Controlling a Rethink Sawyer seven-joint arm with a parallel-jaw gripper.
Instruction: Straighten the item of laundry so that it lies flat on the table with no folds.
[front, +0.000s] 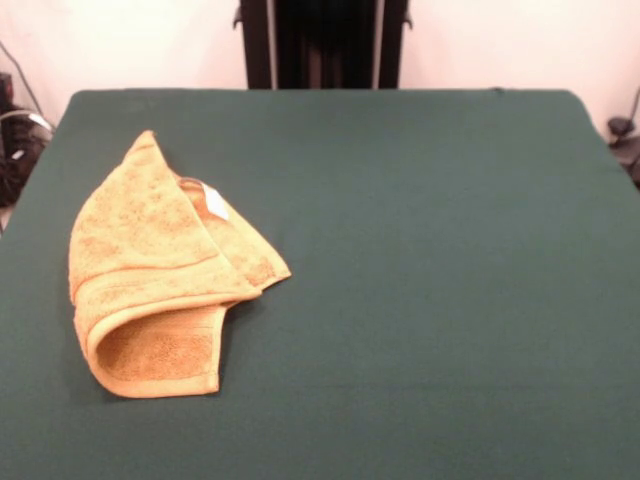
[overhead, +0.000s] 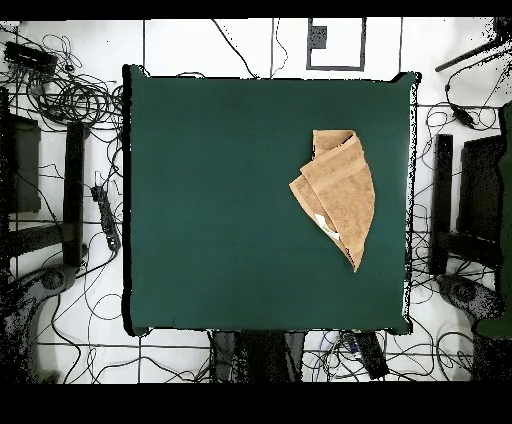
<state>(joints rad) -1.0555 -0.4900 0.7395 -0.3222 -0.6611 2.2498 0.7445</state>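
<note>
1. Pincer: neither view shows it, so whether it is released or clenched cannot be told; only the dark pedestal column (front: 322, 42) stands behind the counter's far edge.
2. Nearest in the front view, the mustard-yellow hand towel (front: 150, 270) lies on the left part of the dark green counter (front: 430, 280), not flat: its near end is doubled over in a rounded fold, open like a loop.
3. A woven border band (front: 150, 290) runs across the folded top layer.
4. Farther back, another layer juts out to the right, with a small white tag (front: 214, 201) on it.
5. Beyond that, the towel narrows to a point aimed at the far left corner.
6. From overhead, the towel (overhead: 338, 190) lies near the right edge of the counter (overhead: 220, 200); cables (overhead: 70, 95) lie on the floor around it.
</note>
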